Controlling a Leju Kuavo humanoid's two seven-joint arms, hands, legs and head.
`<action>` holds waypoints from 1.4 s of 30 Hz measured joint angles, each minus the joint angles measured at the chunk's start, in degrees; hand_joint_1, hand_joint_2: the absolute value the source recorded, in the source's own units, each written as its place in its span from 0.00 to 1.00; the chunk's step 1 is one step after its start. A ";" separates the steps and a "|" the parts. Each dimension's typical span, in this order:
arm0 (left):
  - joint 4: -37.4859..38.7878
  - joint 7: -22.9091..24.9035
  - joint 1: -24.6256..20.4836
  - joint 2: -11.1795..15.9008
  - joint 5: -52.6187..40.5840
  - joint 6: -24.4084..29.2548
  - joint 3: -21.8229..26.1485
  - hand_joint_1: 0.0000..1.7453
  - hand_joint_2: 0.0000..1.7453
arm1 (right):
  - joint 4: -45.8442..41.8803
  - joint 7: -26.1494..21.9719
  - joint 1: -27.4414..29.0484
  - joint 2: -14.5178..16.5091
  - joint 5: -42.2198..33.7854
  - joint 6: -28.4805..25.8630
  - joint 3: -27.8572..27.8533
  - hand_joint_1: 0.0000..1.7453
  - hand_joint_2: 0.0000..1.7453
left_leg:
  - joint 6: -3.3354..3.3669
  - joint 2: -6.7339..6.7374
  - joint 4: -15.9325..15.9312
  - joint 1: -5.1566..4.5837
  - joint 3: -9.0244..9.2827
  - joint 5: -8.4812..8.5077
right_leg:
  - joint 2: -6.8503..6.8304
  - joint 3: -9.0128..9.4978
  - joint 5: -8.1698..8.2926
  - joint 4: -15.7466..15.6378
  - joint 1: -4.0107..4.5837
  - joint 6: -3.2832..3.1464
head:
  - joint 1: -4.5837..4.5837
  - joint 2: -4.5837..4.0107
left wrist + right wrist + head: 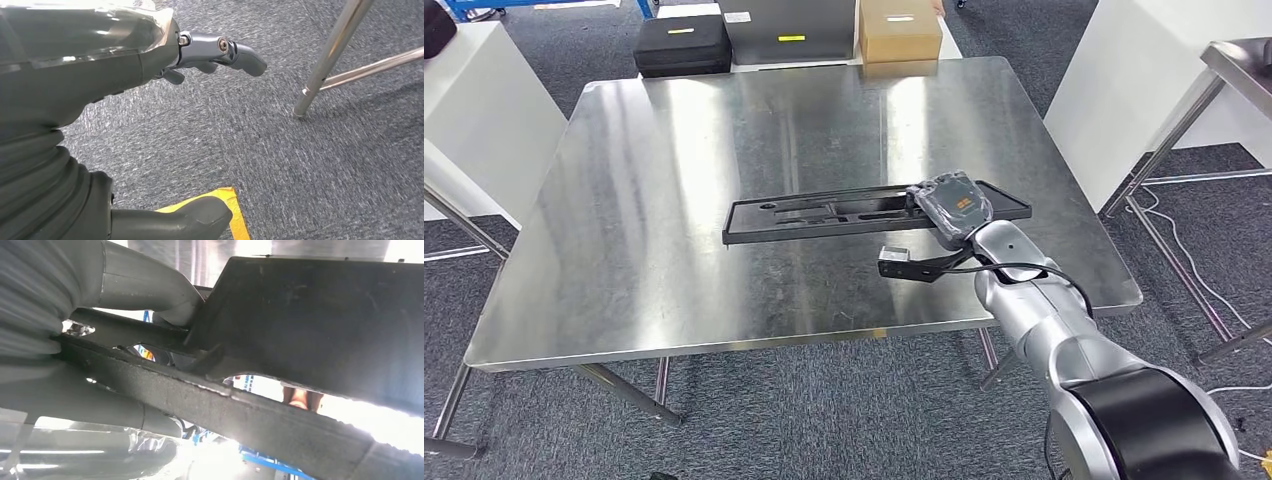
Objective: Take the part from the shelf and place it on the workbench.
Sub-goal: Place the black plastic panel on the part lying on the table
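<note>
nearest, the right arm comes in from below and its right hand sits over the right end of the one part, a long black flat frame with cutouts. in the right wrist view the thumb and fingers close around the frame's bar, so the hand grips the part; whether the part's underside already rests flat on the desk is hard to tell from these angles, though in the head view it looks to lie on or just above the steel.

the relation that counts: the part's long axis runs across the desk from side to side, stretching away from the right hand toward the robot's left, with the grip at its right end. the right hand is the only one near it. the left hand hangs low over the carpet floor, fingers loosely curled and holding nothing.

farther back, beyond the desk's far edge: one black case, one grey box, one brown cardboard box.

my read is that placing is nearly done, with release remaining.
</note>
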 joint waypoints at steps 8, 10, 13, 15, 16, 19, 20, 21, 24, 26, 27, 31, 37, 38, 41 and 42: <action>0.00 -0.07 0.14 0.10 1.60 -0.37 0.86 0.00 0.00 | 0.00 0.05 0.05 0.58 -0.22 0.41 0.16 0.00 0.00 | 0.00 0.00 0.00 0.00 0.00 0.00 | 0.00 0.01 0.00 0.00 0.00 0.00 | 0.01 0.00; 0.00 -0.24 0.32 0.17 2.37 -0.53 1.65 0.00 0.00 | 0.00 0.45 0.09 0.64 -0.34 0.73 0.16 0.00 0.00 | 0.00 0.01 0.00 0.00 0.00 0.00 | 0.00 0.01 0.00 0.00 0.00 0.00 | 0.02 0.00; 0.02 -0.47 0.92 0.32 2.92 -0.80 2.65 0.00 0.00 | 0.00 1.66 0.11 0.56 -0.65 1.38 0.09 0.00 0.00 | 0.00 0.01 0.00 0.00 0.01 0.00 | 0.00 0.00 0.00 0.00 0.00 0.00 | 0.01 0.00; 0.02 -0.48 1.22 0.40 3.00 -0.92 3.16 0.00 0.00 | 0.00 2.38 0.08 0.34 -0.83 1.63 -0.01 0.00 0.00 | 0.00 0.00 0.00 0.00 0.02 0.00 | 0.00 0.00 0.00 -0.01 0.00 0.00 | 0.01 0.00; 0.02 -0.48 1.35 0.43 3.02 -0.96 3.35 0.00 0.00 | 0.00 2.61 0.08 0.18 -0.87 1.64 -0.05 0.00 0.00 | 0.00 0.00 0.00 0.00 0.03 0.00 | 0.00 0.00 0.00 -0.01 0.00 0.00 | 0.01 0.00; 0.02 -0.49 1.65 0.51 3.14 -1.02 3.89 0.00 0.00 | 0.02 2.75 0.08 -0.38 -0.94 1.63 -0.16 0.00 0.00 | 0.00 0.00 0.00 -0.01 0.03 -0.01 | 0.00 0.00 -0.01 -0.01 0.00 0.00 | 0.01 0.00; 0.02 -0.53 1.68 0.52 3.21 -1.06 4.04 0.00 0.00 | 0.02 2.75 0.08 -0.56 -0.96 1.63 -0.19 0.00 0.00 | 0.00 0.00 0.00 -0.01 0.03 -0.01 | 0.00 0.00 0.00 -0.01 0.00 0.00 | 0.00 0.00; 0.02 -0.59 1.70 0.52 3.29 -1.10 4.15 0.00 0.00 | 0.01 2.76 0.08 -0.71 -0.97 1.62 -0.20 0.00 0.00 | 0.00 0.00 0.00 -0.01 0.03 -0.01 | 0.00 0.00 0.00 -0.01 0.00 0.00 | 0.00 0.00; 0.02 -0.87 1.70 0.53 3.44 -1.34 4.37 0.00 0.00 | 0.01 2.78 0.08 -1.13 -1.05 1.57 -0.25 0.00 0.00 | 0.00 0.01 0.00 -0.01 0.04 -0.01 | 0.00 0.00 0.00 -0.01 0.00 0.00 | 0.00 0.00; 0.02 -0.99 1.70 0.53 3.50 -1.53 4.52 0.00 0.00 | 0.01 2.81 0.09 -1.42 -1.14 1.56 -0.38 0.00 0.00 | 0.00 0.01 0.00 -0.01 0.05 -0.01 | 0.00 0.00 0.00 -0.01 0.00 0.00 | 0.01 0.00; 0.02 -1.02 1.71 0.53 3.55 -1.60 4.62 0.00 0.00 | 0.02 2.97 0.09 -1.55 -1.17 1.58 -0.45 0.00 0.00 | 0.00 0.01 0.00 -0.01 0.05 -0.01 | 0.00 0.00 0.00 -0.01 0.00 0.00 | 0.01 0.00; 0.02 -0.87 1.71 0.53 3.86 -1.67 5.12 0.00 0.00 | 0.01 5.49 -0.03 -2.27 -0.65 2.61 -0.73 0.00 0.00 | 0.00 0.01 0.00 -0.01 0.04 -0.01 | 0.00 0.01 0.00 -0.01 -0.01 0.00 | 0.00 0.00; 0.02 -0.89 1.87 0.47 4.73 -1.66 6.59 0.00 0.00 | 0.00 15.16 -3.83 -7.78 3.14 3.25 -1.04 0.00 0.00 | 0.04 -0.31 0.09 -0.10 0.07 -0.01 | -0.28 -0.09 -0.01 -0.07 -0.03 0.01 | -0.01 0.00; 0.02 -0.96 1.98 0.43 4.85 -1.68 6.88 0.00 0.00 | -0.02 15.87 -4.92 -9.61 3.35 3.11 -1.28 0.00 0.00 | 0.06 -0.43 0.10 -0.14 0.05 -0.01 | -0.40 -0.09 -0.01 -0.08 -0.03 0.02 | 0.00 0.00; 0.02 -1.02 2.48 0.29 4.95 -1.71 7.53 0.00 0.00 | -0.15 15.67 -7.58 -14.32 3.27 2.70 -2.18 0.00 0.00 | 0.11 -0.49 0.09 -0.16 -0.03 -0.02 | -0.49 0.07 -0.01 -0.12 -0.03 0.03 | 0.03 0.00; 0.02 -1.03 2.58 0.26 4.95 -1.71 7.67 0.00 0.00 | -0.20 15.52 -8.01 -15.24 3.25 2.61 -2.38 0.00 0.00 | 0.15 -0.41 0.09 -0.16 -0.02 -0.05 | -0.41 0.13 0.00 -0.13 -0.03 0.03 | 0.03 0.00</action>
